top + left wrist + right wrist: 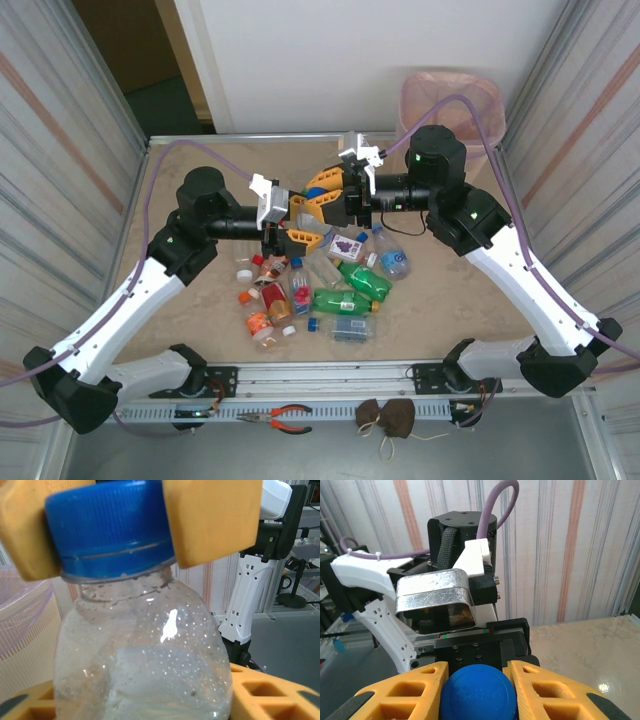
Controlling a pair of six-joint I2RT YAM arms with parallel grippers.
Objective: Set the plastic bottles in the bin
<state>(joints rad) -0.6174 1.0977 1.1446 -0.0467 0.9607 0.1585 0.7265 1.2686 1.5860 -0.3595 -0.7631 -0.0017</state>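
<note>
A clear plastic bottle (145,670) with a blue cap (110,525) hangs above the table's middle, held between my two grippers. My right gripper (477,692) is shut on the cap (477,700), its yellow fingers (215,520) clamped on both sides. My left gripper (145,705) has the bottle's body between its fingers, which lie against its sides. From above, both grippers meet at the bottle (318,190). Several more plastic bottles (320,290) lie in a heap on the table below. The pale-pink bin (455,100) stands beyond the table's far right corner.
The bin's lined rim (20,630) shows at the left of the left wrist view. Pliers (280,418) and a brown pouch (390,418) lie on the near ledge by the arm bases. Striped walls close both sides.
</note>
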